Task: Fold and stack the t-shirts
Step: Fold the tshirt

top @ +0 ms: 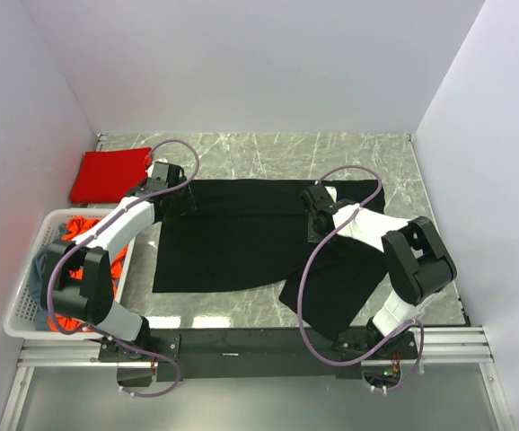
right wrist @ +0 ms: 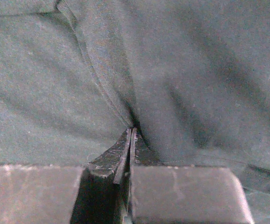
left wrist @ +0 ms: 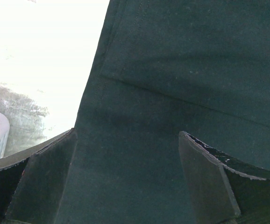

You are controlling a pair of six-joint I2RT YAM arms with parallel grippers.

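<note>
The large black t-shirt (top: 233,247) lies spread on the marble table, its right part folded over near the front. My left gripper (top: 175,194) is open at the shirt's back left corner, its fingers (left wrist: 46,182) hovering above the black cloth (left wrist: 172,70) near its edge. My right gripper (top: 318,205) is shut on a pinched fold of the black cloth (right wrist: 195,70), which rises to its tips (right wrist: 131,129). The bright red t-shirt (top: 107,175) lies folded at the back left. The orange-red t-shirt (top: 84,226) and the grey-blue t-shirt (top: 40,269) lie crumpled in the basket.
The white perforated basket (top: 28,325) stands at the table's left edge, next to the left arm. White walls close in the table at the left, back and right. Bare marble (top: 277,153) shows behind the black shirt.
</note>
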